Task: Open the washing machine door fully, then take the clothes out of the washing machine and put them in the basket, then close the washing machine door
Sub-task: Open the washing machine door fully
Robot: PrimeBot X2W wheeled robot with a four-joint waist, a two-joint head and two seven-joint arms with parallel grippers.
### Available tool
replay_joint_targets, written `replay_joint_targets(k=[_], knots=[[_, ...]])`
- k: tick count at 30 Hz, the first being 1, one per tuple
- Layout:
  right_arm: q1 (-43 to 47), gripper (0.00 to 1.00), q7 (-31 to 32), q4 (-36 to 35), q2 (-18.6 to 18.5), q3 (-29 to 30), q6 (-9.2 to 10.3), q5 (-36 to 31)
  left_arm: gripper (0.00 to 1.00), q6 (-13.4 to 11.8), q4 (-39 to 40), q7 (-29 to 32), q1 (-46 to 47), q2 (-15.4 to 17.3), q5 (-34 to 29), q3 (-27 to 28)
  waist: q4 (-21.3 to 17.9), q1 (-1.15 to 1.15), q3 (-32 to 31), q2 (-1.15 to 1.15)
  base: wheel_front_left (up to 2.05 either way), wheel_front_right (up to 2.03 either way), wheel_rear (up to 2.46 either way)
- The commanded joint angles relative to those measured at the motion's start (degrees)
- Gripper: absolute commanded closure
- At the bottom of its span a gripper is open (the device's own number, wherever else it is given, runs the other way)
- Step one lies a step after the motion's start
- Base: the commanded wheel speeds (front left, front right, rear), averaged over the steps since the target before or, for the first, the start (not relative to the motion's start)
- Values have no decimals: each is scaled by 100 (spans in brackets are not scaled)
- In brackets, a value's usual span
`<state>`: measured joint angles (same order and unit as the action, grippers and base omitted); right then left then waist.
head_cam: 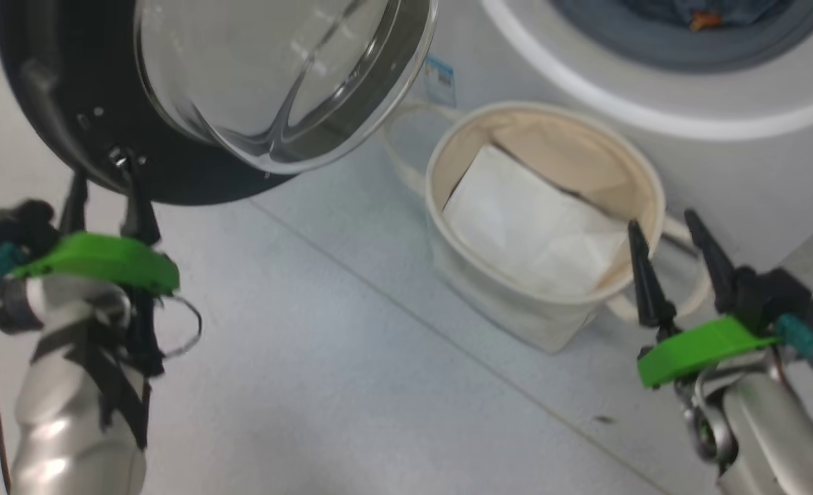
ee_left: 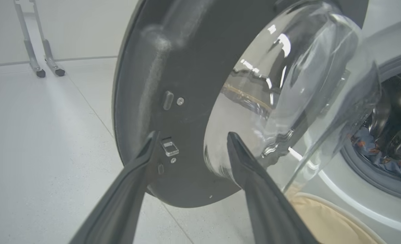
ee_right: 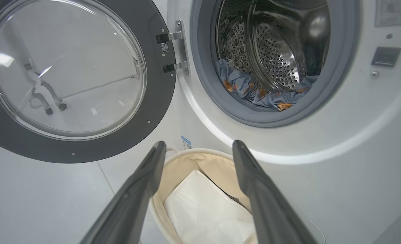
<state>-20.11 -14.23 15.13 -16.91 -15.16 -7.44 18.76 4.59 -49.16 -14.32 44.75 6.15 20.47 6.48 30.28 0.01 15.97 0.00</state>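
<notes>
Now, left jaws spread at washing machine door (ee_left: 186,61) rim, right jaws spread near basket (ee_right: 183,166).

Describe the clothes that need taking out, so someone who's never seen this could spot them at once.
Find the white washing machine with its round door swung open, and look into the steel drum behind the grey gasket. The clothes lie crumpled at the drum's bottom front: blue fabric with orange-brown prints, unlike the flat white sheet in the cream basket below.
</notes>
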Motion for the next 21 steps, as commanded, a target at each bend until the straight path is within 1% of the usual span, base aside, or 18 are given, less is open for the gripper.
replay_joint_targets(k=[1,3,6,9,12,14,16,18,21], knots=[[110,0,-66,-169,96,-55,-5,43,0,20,188,-67,-83,254,-115,68,-182,-1,-505,0,0,0,0],[265,0,-72,-222,247,-17,-5,49,0,64,227,-67,-304,274,-209,3,-356,-1,-760,0,0,0,0],[463,0,-74,-339,447,18,-5,44,0,147,329,-67,-634,394,-331,-129,-679,-1,-1071,0,0,0,0],[635,0,-75,-395,573,15,-5,39,0,242,540,-68,-948,492,-262,-258,-1042,-1,-1316,0,0,0,0],[734,0,-75,-437,644,-24,-5,20,0,282,873,-68,-1296,704,-185,-534,-1448,-1,-1468,0,0,0,0],[763,0,-75,-456,669,-70,-5,11,0,286,1097,-60,-1545,864,0,-743,-1737,-1,-1537,0,0,0,0],[780,0,-76,-455,679,-106,-5,13,0,287,1345,-8,-1776,1011,325,-851,-2020,-1,-1597,0,0,0,0],[786,0,-76,-455,686,-115,-5,25,0,288,1640,59,-2003,1226,544,-1034,-2276,-1,-1639,0,0,0,0],[763,0,-76,-462,698,-117,-5,32,0,289,2069,136,-2318,1492,996,-1130,-2634,-1,-1649,0,0,0,0]])
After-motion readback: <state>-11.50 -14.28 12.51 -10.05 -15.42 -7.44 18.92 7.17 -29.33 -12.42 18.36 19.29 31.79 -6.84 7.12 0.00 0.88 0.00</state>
